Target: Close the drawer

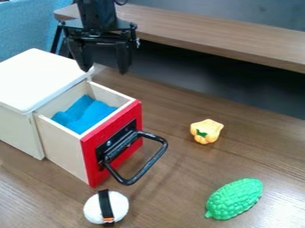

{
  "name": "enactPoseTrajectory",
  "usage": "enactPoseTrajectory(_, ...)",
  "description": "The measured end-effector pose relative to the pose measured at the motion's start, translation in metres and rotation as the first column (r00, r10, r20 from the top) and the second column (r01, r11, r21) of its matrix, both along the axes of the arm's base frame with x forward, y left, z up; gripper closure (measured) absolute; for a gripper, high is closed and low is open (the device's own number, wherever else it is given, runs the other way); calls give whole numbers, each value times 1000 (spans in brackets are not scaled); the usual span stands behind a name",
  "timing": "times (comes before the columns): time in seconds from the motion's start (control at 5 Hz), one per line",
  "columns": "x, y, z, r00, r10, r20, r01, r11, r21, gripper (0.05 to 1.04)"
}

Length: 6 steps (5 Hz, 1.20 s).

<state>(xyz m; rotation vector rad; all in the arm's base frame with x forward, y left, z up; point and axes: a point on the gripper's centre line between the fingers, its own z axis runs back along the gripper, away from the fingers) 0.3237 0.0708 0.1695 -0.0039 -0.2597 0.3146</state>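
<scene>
Holding the black two-finger gripper (106,70) toward the upper left, pointing downward near the far back corner of the open drawer (62,151), apart from the black handle (147,164). Spreading the fingers (122,58) wide, leaving a broad gap between the tips.

Seeing the drawer well out from the white-topped wooden box (35,80), facing the lower right. Showing pale wooden sides and a red front panel (90,156), with the looped handle sticking outward from the black mount. Finding a crumpled blue cloth (89,113) inside the drawer, lying between the walls.

Resting on the brown wood-grain table (173,196), just below the drawer's near front corner, with a white toy rice ball (118,207) wearing a black band. Noticing a yellow-orange toy pepper (208,129) with a green mark to the right of the drawer, well apart from the handle. Spotting a bumpy green toy vegetable (238,198) at the lower right, tilting its narrow end toward the lower left. Running a brown wooden ledge (208,33) across the background, and showing light blue fabric (24,22) in the upper left corner.
</scene>
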Motion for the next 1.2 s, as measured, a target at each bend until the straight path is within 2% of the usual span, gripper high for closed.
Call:
enactPoseTrajectory(0.2, 0, 0, -11, 999, 1, -33, -2, 1000, -8, 84)
enactPoseTrajectory(0.6, -1, -27, -22, 995, -83, -54, 82, 996, -24, 84)
enactPoseTrajectory(1.0, -5, -59, -33, 978, -195, -73, 194, 981, -9, 84)
enactPoseTrajectory(1.2, -11, -74, -43, 966, -240, -98, 241, 971, -6, 84)
